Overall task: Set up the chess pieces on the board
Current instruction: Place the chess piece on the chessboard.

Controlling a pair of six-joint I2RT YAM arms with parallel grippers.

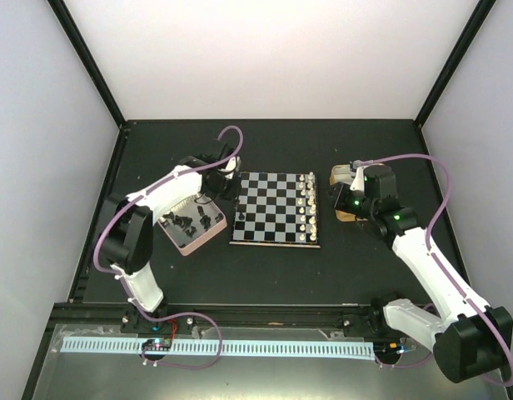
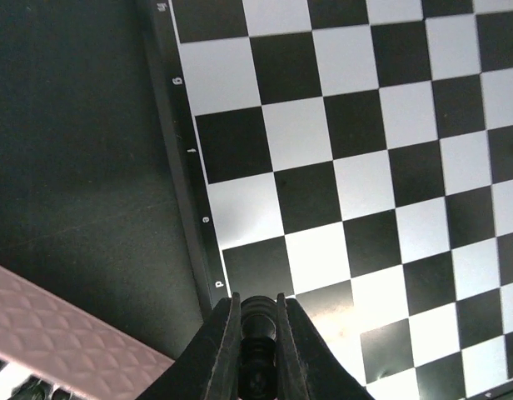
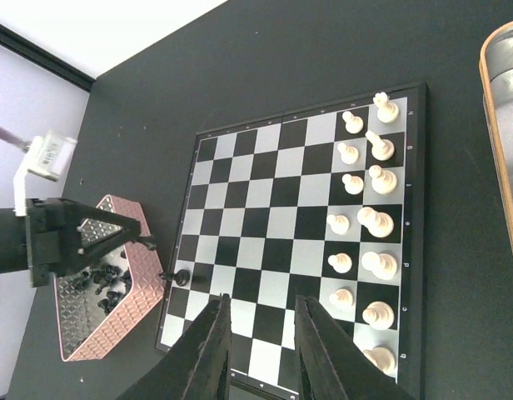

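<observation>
The board [image 1: 269,208] lies at the table's middle, also in the right wrist view [image 3: 265,217]. My left gripper [image 2: 258,304] is shut on a small black chess piece [image 2: 258,321], held just above the board's left edge [image 2: 190,167] by the letter d. From above, the left gripper [image 1: 227,196] hangs between the pink tin and the board. One black piece [image 3: 180,277] stands alone in the board's left column [image 1: 238,218]. More black pieces [image 3: 107,279] lie in the pink tin. My right gripper [image 3: 261,300] is open and holds nothing, raised to the right of the board [image 1: 346,200].
White pieces [image 3: 365,242] fill the board's two right columns [image 1: 306,208]. The pink-rimmed tin [image 1: 190,237] sits left of the board, its patterned wall showing low in the left wrist view [image 2: 57,325]. A gold-rimmed tin [image 3: 500,133] stands under the right wrist [image 1: 340,175].
</observation>
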